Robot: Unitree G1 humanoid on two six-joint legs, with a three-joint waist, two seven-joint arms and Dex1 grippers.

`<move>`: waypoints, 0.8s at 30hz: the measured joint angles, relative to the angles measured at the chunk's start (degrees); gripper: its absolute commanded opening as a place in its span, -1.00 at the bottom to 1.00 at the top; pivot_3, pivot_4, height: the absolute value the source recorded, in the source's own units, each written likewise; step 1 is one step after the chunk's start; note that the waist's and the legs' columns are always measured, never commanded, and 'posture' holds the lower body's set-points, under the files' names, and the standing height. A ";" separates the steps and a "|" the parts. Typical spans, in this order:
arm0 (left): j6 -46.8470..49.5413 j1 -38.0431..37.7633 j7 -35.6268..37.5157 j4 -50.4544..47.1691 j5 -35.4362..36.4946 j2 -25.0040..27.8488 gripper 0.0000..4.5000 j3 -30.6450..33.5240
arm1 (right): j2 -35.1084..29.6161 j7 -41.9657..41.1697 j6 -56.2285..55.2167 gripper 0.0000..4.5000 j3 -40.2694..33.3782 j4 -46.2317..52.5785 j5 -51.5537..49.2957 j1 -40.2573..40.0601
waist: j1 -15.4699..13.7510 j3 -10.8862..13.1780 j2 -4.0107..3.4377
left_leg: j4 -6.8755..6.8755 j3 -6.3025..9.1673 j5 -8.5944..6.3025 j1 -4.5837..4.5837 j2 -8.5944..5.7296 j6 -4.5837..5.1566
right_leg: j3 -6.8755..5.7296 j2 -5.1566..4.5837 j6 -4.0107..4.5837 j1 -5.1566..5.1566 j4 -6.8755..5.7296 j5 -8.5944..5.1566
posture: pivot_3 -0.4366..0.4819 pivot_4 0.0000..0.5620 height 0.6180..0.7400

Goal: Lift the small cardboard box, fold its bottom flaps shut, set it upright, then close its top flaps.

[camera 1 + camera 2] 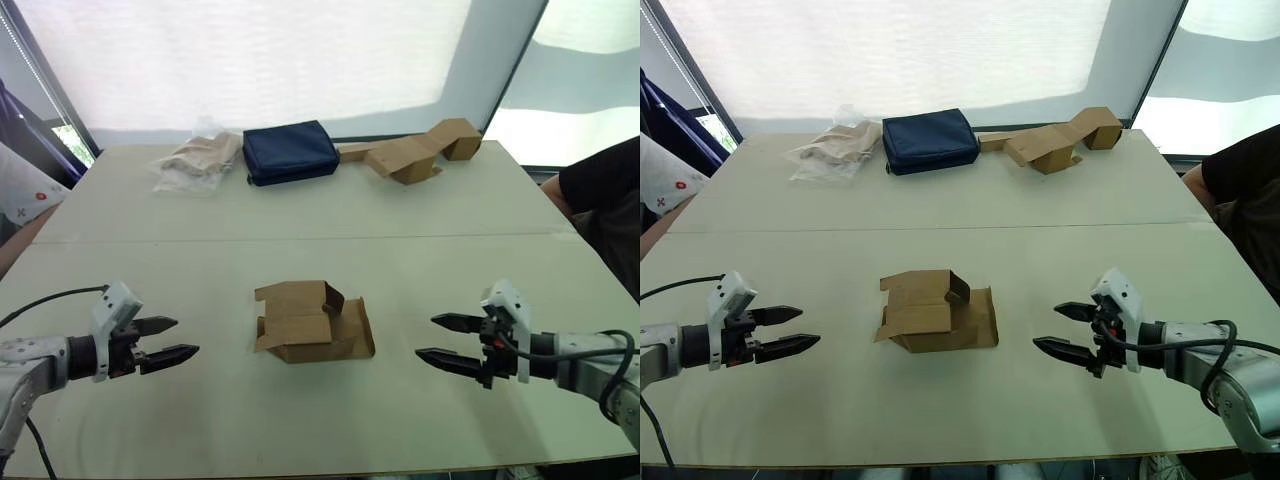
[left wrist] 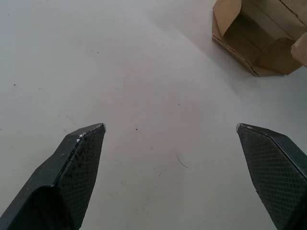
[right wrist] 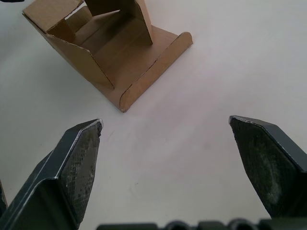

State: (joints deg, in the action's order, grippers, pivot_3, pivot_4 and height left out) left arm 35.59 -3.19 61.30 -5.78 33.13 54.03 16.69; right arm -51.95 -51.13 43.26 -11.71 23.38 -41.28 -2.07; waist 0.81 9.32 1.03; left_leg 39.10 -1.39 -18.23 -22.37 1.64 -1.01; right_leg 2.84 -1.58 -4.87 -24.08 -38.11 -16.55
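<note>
The small cardboard box (image 1: 310,322) lies on its side in the middle of the table, plain brown, with its flaps (image 1: 350,328) splayed open at both ends. My left gripper (image 1: 180,338) hovers open to the box's left, a hand's width away, its fingers pointing at it. My right gripper (image 1: 437,338) is open on the box's right, about the same distance off. The right wrist view looks into the box's (image 3: 108,48) open end, where one long flap (image 3: 153,64) lies flat on the table. A corner of the box (image 2: 259,40) appears in the left wrist view.
At the far edge of the pale table (image 1: 150,250) lie a crumpled plastic bag (image 1: 200,158), a navy blue pouch (image 1: 290,151) and a cluster of brown cardboard pieces (image 1: 420,152). A person's arm (image 1: 25,195) shows at the left edge, another person (image 1: 600,200) at the right.
</note>
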 measured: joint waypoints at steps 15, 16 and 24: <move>-0.90 0.70 0.34 0.73 0.69 -0.79 1.00 0.74 | 1.46 -0.25 0.04 0.97 0.15 -0.02 0.51 -0.16 | 0.04 0.00 0.00 | 0.01 0.00 0.00 0.00 0.00 0.00 | 0.00 0.01 0.00 0.00 -0.01 0.00 | -0.05 -0.47 1.00; -0.87 0.70 0.45 0.84 0.82 -0.79 1.00 0.90 | 1.45 -0.30 0.02 0.97 0.15 -0.02 0.55 -0.15 | 0.04 0.00 0.00 | 0.01 0.00 0.00 0.00 0.00 0.00 | 0.00 0.00 0.00 0.00 -0.02 0.00 | -0.05 -0.47 1.00; 0.17 2.24 -1.53 1.13 0.27 -0.78 1.00 0.85 | 0.90 -1.68 -0.64 0.97 0.18 -1.85 2.66 0.67 | -0.01 -0.01 0.00 | 0.02 0.00 0.00 0.00 -0.01 0.00 | 0.00 0.01 -0.01 0.01 -0.02 0.00 | -0.05 -0.47 1.00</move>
State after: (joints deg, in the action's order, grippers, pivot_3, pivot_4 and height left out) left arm 35.76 -0.95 59.77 -4.65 33.40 53.25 17.54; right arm -51.05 -52.80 42.62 -11.54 21.53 -38.62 -1.40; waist 0.80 9.31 1.03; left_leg 39.12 -1.39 -18.23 -22.37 1.64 -1.01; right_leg 2.84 -1.58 -4.88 -24.08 -38.12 -16.54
